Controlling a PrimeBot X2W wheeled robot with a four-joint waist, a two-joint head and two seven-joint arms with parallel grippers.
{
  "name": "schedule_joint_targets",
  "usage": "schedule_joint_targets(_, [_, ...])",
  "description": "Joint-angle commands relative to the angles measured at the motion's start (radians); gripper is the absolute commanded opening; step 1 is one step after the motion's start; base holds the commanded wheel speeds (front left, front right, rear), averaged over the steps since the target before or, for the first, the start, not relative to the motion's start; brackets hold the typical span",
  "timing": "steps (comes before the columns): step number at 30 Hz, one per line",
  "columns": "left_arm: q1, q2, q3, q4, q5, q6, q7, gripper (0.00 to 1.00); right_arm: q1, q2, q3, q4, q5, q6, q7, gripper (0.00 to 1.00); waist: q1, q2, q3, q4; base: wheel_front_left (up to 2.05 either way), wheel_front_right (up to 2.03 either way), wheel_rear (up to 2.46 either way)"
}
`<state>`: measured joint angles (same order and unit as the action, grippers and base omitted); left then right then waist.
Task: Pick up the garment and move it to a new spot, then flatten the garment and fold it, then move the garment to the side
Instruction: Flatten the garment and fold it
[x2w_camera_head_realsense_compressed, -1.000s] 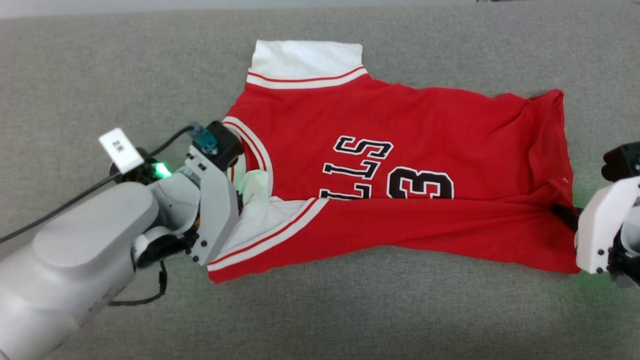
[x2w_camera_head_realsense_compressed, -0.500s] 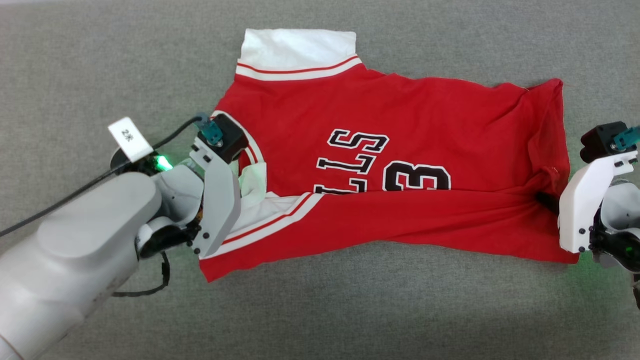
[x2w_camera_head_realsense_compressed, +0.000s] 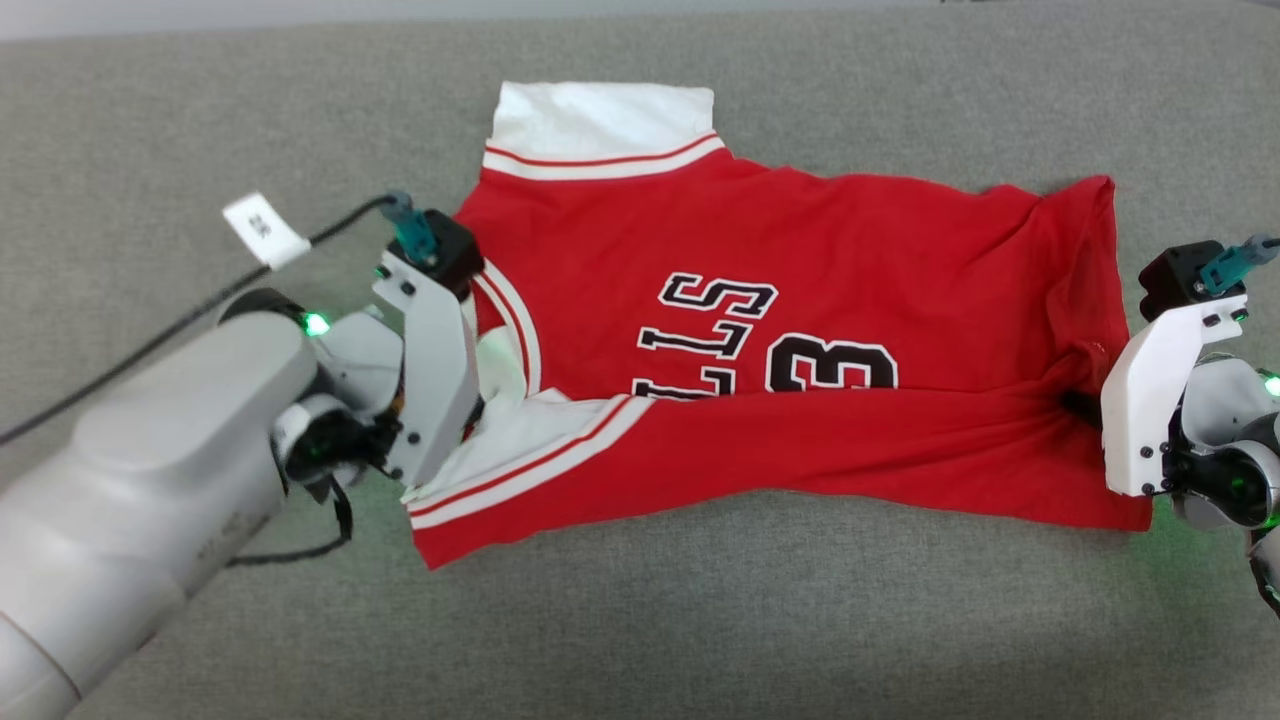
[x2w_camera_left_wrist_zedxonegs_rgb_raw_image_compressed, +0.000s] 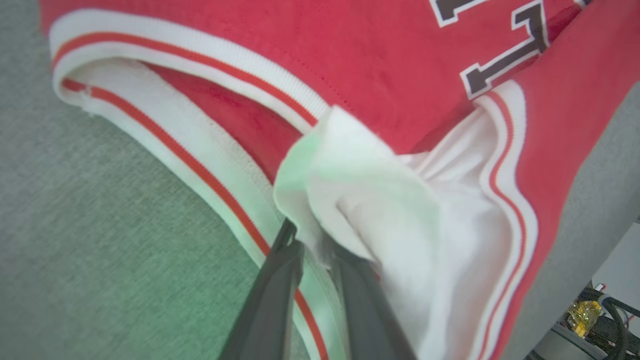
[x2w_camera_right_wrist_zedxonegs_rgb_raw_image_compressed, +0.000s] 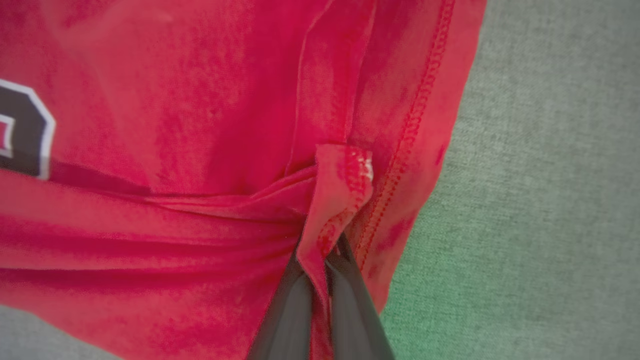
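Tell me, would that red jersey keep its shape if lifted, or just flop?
Probably very floppy: the jersey puckers into folds where the right fingers pinch its hem. It is likely light too, since the thin fabric bunches so easily there. If pushed, it would probably wrinkle up rather than slide whole over the grey cloth surface.

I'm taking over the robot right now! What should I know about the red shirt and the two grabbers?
Left gripper: jaws slightly apart at the white sleeve; the grip looks loose.
Right gripper: shut on the hem corner.
Garment: lies on the grey surface.
Done: the near edge is folded over, covering half the lettering.
To do: probably finish the folding, then move it aside.
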<state>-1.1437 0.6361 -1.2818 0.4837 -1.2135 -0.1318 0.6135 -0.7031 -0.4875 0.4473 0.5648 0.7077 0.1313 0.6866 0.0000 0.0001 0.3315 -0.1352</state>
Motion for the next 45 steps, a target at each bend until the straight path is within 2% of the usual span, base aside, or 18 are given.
schedule_joint_targets(1, [-0.012, 0.003, -0.002, 0.016, -0.013, 0.003, 0.016, 1.00, 0.008, 0.023, 0.020, 0.016, 0.010, -0.001, -0.005, 0.00, 0.0000, -0.0001, -0.016, 0.007, 0.00, 0.00, 0.00])
schedule_joint_targets(8, [-0.075, -0.012, 0.006, 0.087, -0.043, 0.002, 0.059, 1.00, -0.003, 0.016, 0.056, 0.061, 0.031, 0.000, -0.032, 0.00, 0.0000, -0.0001, -0.057, 0.025, 0.00, 0.00, 0.00])
schedule_joint_targets(14, [-0.071, 0.000, 0.016, 0.084, -0.030, 0.004, 0.005, 1.00, 0.006, 0.008, 0.070, 0.109, 0.046, 0.000, -0.068, 0.00, 0.0000, -0.0001, -0.099, 0.047, 0.00, 0.00, 0.00])
schedule_joint_targets(16, [-0.049, 0.005, 0.020, 0.073, -0.029, 0.017, -0.019, 1.00, 0.012, 0.005, 0.073, 0.131, 0.047, 0.000, -0.068, 0.00, 0.0000, -0.0001, -0.114, 0.056, 0.00, 0.00, 0.00])
schedule_joint_targets(17, [-0.040, 0.007, 0.021, 0.060, -0.027, 0.016, -0.035, 1.00, 0.014, 0.005, 0.072, 0.144, 0.047, -0.001, -0.071, 0.10, 0.0000, -0.0001, -0.121, 0.061, 0.00, 0.00, 0.00])
schedule_joint_targets(18, [-0.025, 0.006, 0.028, 0.051, -0.038, 0.027, -0.049, 1.00, 0.013, 0.004, 0.067, 0.162, 0.043, -0.001, -0.076, 0.31, 0.0000, -0.0001, -0.129, 0.066, 0.00, 0.00, 0.00])
schedule_joint_targets(19, [-0.011, 0.008, 0.030, 0.039, -0.041, 0.033, -0.062, 1.00, 0.012, 0.005, 0.065, 0.181, 0.034, -0.001, -0.078, 0.70, 0.0000, -0.0001, -0.137, 0.071, 0.00, 0.00, 0.00])
schedule_joint_targets(20, [0.001, 0.012, 0.030, 0.024, -0.036, 0.036, -0.074, 1.00, 0.010, 0.006, 0.066, 0.197, 0.026, -0.001, -0.079, 1.00, 0.0000, -0.0001, -0.144, 0.076, 0.00, 0.00, 0.00])
schedule_joint_targets(24, [0.046, 0.020, 0.038, -0.014, -0.046, 0.059, -0.115, 1.00, 0.002, 0.016, 0.070, 0.241, 0.012, -0.001, -0.070, 1.00, 0.0000, -0.0001, -0.167, 0.090, 0.00, 0.00, 0.00])
schedule_joint_targets(28, [0.102, 0.033, 0.047, -0.057, -0.048, 0.081, -0.186, 1.00, -0.022, 0.013, 0.067, 0.255, 0.000, -0.001, -0.104, 1.00, 0.0000, -0.0001, -0.201, 0.102, 0.00, 0.00, 0.00])
schedule_joint_targets(34, [0.181, 0.066, 0.067, -0.108, -0.012, 0.098, -0.349, 1.00, 0.008, -0.017, 0.098, 0.192, 0.008, -0.001, -0.167, 1.00, 0.0000, -0.0001, -0.259, 0.100, 0.00, 0.00, 0.00])
schedule_joint_targets(39, [0.260, 0.087, 0.090, -0.150, -0.005, 0.135, -0.485, 1.00, 0.064, -0.073, 0.099, 0.080, 0.004, -0.001, -0.310, 1.00, 0.0000, -0.0001, -0.300, 0.099, 0.00, 0.00, 0.00])
schedule_joint_targets(45, [0.350, 0.124, 0.112, -0.214, 0.005, 0.205, -0.611, 1.00, 0.181, -0.126, 0.050, -0.079, -0.065, -0.001, -0.579, 1.00, 0.0000, -0.0001, -0.322, 0.089, 0.00, 0.00, 0.00])
